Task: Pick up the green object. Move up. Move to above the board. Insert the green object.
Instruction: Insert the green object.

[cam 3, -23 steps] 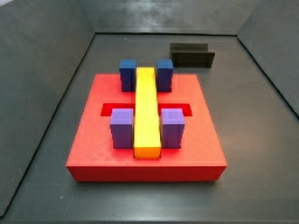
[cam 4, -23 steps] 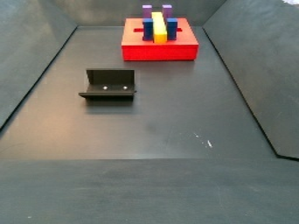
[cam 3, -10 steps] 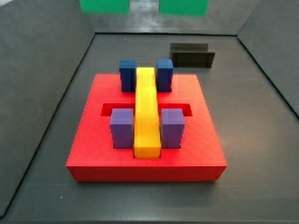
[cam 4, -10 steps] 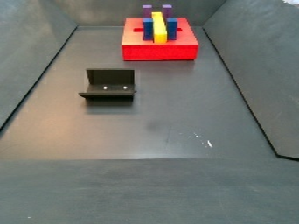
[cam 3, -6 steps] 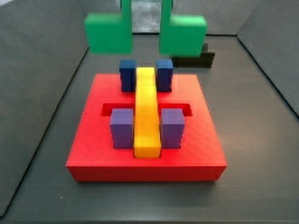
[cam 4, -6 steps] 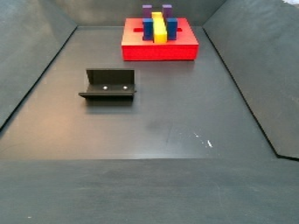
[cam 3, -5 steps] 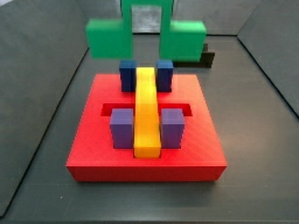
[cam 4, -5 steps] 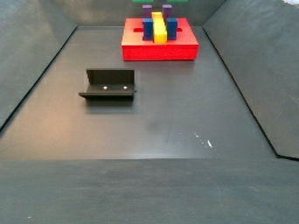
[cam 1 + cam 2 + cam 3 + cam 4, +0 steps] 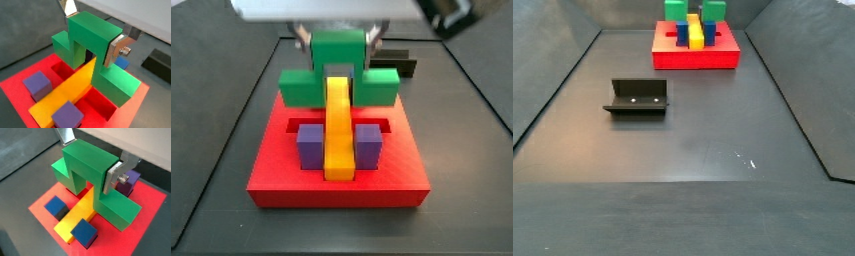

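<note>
The green object [image 9: 337, 76] hangs in my gripper [image 9: 338, 42] over the far half of the board [image 9: 278, 180], astride the yellow bar [image 9: 337, 130]. It hides the blue blocks in that side view. In both wrist views the silver fingers [image 9: 117, 48] [image 9: 114, 178] clamp the raised centre arch of the green object [image 9: 88, 35] [image 9: 90, 165]; the gripper [image 9: 93, 29] [image 9: 90, 157] is shut on it. Its lower cubes stand over the board's recessed slots [image 9: 107, 102]; I cannot tell whether they touch. In a side view the green object [image 9: 675, 10] shows above the board [image 9: 696, 58] at the far end.
Purple blocks [image 9: 310, 146] [image 9: 369, 145] flank the near end of the yellow bar. Blue blocks [image 9: 57, 206] [image 9: 85, 232] show in a wrist view. The dark fixture [image 9: 637, 97] stands on the floor apart from the board, also seen behind it [image 9: 401, 64]. Grey walls enclose the floor.
The green object has come down and nearer, from the far top of the side view to just over the board's far half, hiding the blue blocks. The gripper body has come into view.
</note>
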